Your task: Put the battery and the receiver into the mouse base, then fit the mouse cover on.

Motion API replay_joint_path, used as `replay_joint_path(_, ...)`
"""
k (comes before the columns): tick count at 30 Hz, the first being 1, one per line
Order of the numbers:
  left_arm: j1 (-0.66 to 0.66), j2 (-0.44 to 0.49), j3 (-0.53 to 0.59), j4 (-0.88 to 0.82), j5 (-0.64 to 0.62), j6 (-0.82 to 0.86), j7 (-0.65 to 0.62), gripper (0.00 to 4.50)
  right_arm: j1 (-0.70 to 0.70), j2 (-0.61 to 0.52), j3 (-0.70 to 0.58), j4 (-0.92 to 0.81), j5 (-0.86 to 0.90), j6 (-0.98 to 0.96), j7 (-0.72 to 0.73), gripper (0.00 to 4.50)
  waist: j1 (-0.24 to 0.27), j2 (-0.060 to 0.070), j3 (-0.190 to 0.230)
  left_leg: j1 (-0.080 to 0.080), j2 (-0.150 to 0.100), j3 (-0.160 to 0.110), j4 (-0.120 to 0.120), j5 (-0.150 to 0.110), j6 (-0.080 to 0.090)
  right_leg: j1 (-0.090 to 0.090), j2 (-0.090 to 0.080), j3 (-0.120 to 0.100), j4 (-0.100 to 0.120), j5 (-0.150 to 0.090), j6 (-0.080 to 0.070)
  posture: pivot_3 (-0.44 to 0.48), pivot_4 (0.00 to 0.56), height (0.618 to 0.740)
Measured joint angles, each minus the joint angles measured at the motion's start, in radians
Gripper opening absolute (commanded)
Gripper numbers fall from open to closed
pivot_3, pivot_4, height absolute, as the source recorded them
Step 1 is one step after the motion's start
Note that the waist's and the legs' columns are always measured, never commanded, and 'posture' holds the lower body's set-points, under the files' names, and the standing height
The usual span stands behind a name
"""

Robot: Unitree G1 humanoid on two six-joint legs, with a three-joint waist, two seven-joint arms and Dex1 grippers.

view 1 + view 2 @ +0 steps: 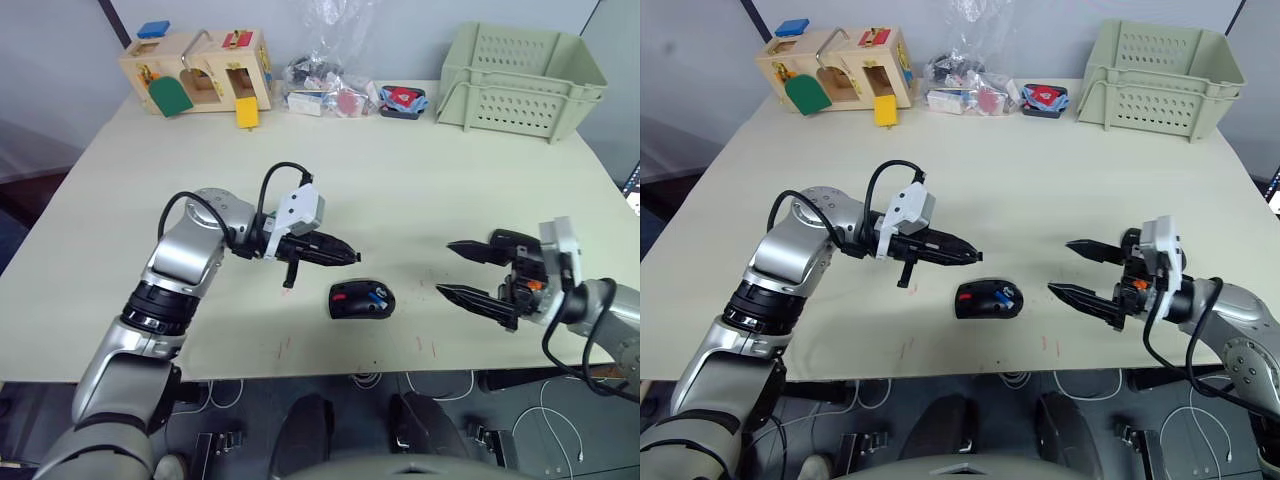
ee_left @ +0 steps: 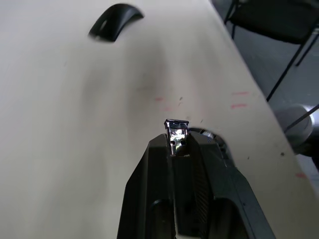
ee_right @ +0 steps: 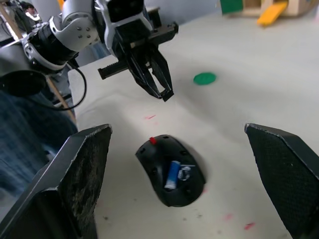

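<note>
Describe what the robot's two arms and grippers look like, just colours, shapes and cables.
Both arms are silver-grey metal with black ribbed joints and looping black cables. Each wrist carries a white block. The left gripper and the right gripper each have two long, tapering black fingers with textured inner faces.

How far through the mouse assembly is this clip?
Battery already sits in the mouse base. The left end effector is shut on the small receiver, near the base. The right end effector is open. The cover lies apart on the table, not yet fitted.
</note>
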Motion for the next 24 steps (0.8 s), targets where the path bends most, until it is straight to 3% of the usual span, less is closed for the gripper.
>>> replay_joint_path(13,-0.008,-0.055,-0.053,-0.01,0.016,-0.04,0.009,0.0,-0.184,0.054,0.059,-0.017,0.151,0.344,-0.284,4.5,-0.001,-0.001,0.001,-0.004,0.0,-0.002,0.001,0.0,0.0,-0.002,0.0,-0.002,-0.001,0.002,0.003,0.0,0.15,0.74)
replay_joint_path(14,-0.012,-0.063,-0.055,-0.007,0.018,-0.043,0.01,0.0,-0.206,0.065,0.059,-0.007,0.196,0.388,-0.319,4.1,-0.001,-0.001,0.001,-0.005,0.0,-0.002,0.001,0.0,0.0,-0.003,0.0,-0.002,-0.001,0.002,0.004,0.0,0.15,0.74)
replay_joint_path(16,-0.013,-0.069,-0.056,-0.005,0.019,-0.044,0.01,0.0,-0.224,0.077,0.058,0.009,0.244,0.433,-0.355,3.76,-0.001,-0.001,0.001,-0.006,0.0,-0.003,0.001,0.0,0.0,-0.003,0.0,-0.003,-0.001,0.002,0.003,0.0,0.15,0.74)
replay_joint_path(21,-0.014,-0.075,-0.056,0.001,0.022,-0.046,0.017,0.0,-0.258,0.089,0.058,0.073,0.413,0.554,-0.473,1.63,-0.001,-0.001,0.001,-0.013,0.0,-0.007,0.002,0.0,0.0,-0.008,0.0,-0.005,0.0,0.003,0.003,0.0,0.15,0.74)
replay_joint_path(24,-0.014,-0.077,-0.057,0.001,0.022,-0.05,0.018,0.0,-0.28,0.118,0.061,0.116,0.505,0.588,-0.557,1.63,-0.001,-0.001,0.001,-0.013,0.0,-0.007,0.003,0.0,0.0,-0.008,0.0,-0.005,0.0,0.003,0.003,0.0,0.15,0.74)
